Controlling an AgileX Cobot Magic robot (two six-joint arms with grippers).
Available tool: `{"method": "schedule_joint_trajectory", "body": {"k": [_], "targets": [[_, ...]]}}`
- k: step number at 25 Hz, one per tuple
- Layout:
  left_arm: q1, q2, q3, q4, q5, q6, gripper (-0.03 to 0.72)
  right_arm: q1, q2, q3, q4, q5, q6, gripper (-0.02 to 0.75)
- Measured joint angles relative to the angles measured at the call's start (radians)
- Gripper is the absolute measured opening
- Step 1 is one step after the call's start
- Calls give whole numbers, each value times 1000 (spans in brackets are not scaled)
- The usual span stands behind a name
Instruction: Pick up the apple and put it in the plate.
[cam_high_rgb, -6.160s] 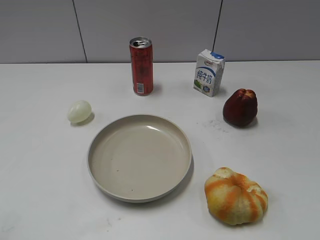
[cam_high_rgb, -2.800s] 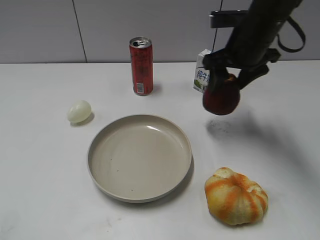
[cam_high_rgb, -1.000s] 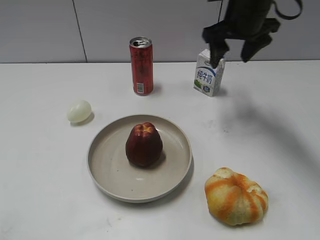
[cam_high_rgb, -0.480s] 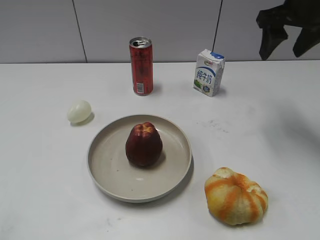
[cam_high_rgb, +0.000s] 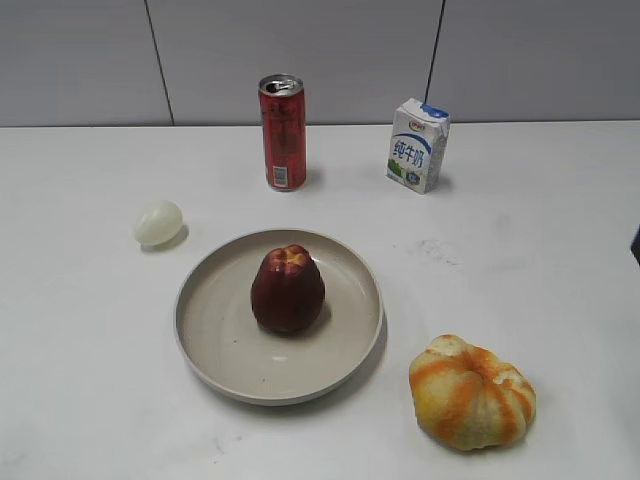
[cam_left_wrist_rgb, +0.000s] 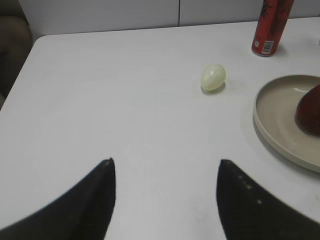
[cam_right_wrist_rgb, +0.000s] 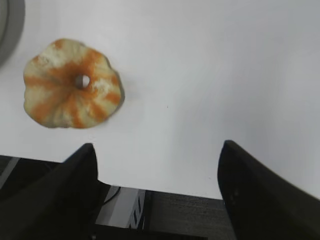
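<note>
The dark red apple (cam_high_rgb: 288, 290) stands upright in the middle of the beige plate (cam_high_rgb: 215, 360). The left wrist view shows the plate's rim (cam_left_wrist_rgb: 272, 137) and the apple's edge (cam_left_wrist_rgb: 311, 110) at the right. My left gripper (cam_left_wrist_rgb: 165, 162) is open and empty over bare table, left of the plate. My right gripper (cam_right_wrist_rgb: 157, 147) is open and empty above the table's front edge, right of the pumpkin-like fruit. Neither gripper shows in the exterior view apart from a dark sliver at the right border.
An orange-and-yellow ribbed fruit (cam_high_rgb: 472, 392) lies front right of the plate, also in the right wrist view (cam_right_wrist_rgb: 72, 84). A pale egg-shaped object (cam_high_rgb: 158, 222) lies left. A red can (cam_high_rgb: 283, 132) and a milk carton (cam_high_rgb: 418, 145) stand at the back.
The right arm carried the apple from the right into the plate, let go, then drew back up and right out of the exterior view. The apple has stayed still since.
</note>
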Motion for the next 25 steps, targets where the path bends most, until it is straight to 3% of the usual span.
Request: {"method": "schedule_joint_trajectory", "body": {"k": [13,25], "targets": [[0,0,0,0,0,0,487,0,-662,476,4,-176,-2,593],[0,0,0,0,0,0,487,0,-1048,528,-3,-150,-3,592]]}}
